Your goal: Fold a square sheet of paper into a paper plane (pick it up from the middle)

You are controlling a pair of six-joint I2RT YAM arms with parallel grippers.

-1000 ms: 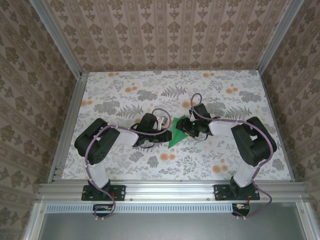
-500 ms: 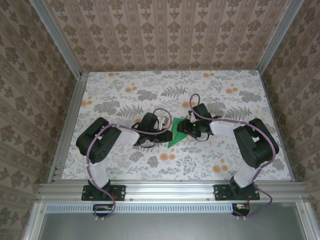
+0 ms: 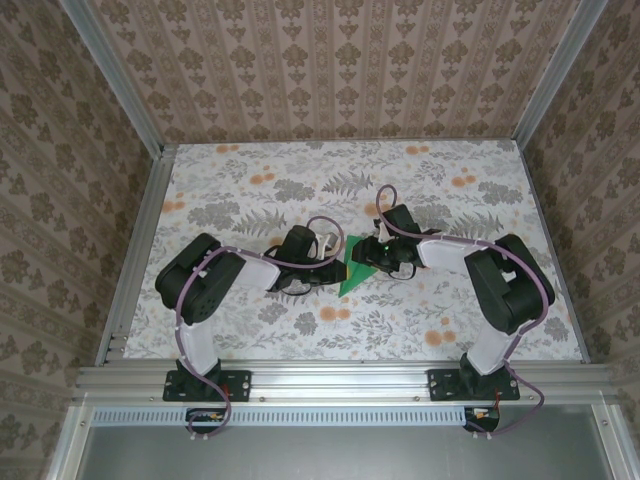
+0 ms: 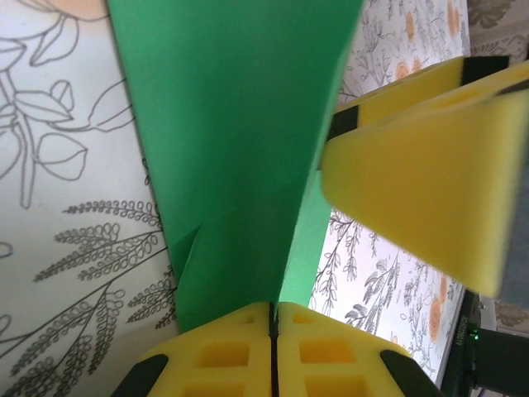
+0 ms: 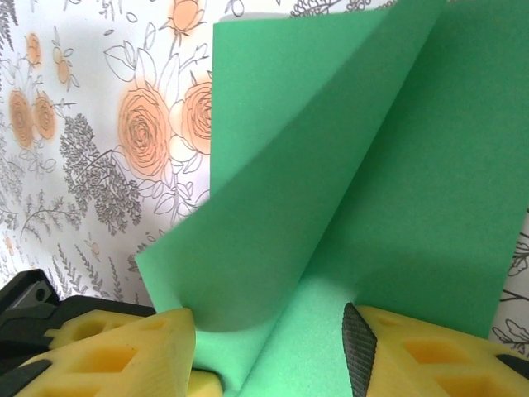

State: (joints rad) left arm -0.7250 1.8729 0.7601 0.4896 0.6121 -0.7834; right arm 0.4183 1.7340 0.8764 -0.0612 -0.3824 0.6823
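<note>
Green paper [image 3: 352, 270] sat near the middle of the flowered bench [image 3: 250, 170], caught between the two arms, and to my eye the plane was only partly made. From above it read as a small pointed wedge, no longer a flat square. Close up, one flap stood raised off the bench along a slanting crease, with a smaller tucked fold near the bottom. It was not yet a slim dart with a centre crease, so I judged that the narrowing folds and the final fold down the middle were left to do. The left gripper [image 4: 273, 318] had its jaws pressed together, pinching the paper's edge right in the seam between the yellow pads. The right gripper [image 5: 273, 356] came in from the other side with its jaws spread. They straddled the lifted flap, and I saw no sign of them squeezing it. The two grippers were just beside each other, the right one's yellow fingers [image 4: 421, 190] crowding close to the flap in the left wrist view, so the tight spot was between them, not around them. Elsewhere there was plenty of room. The paper lay well apart from the metal rail [image 3: 330, 372] at the near edge and from the patterned side walls [image 3: 60, 200]. The far half of the bench gave space to swing either arm out and back.
</note>
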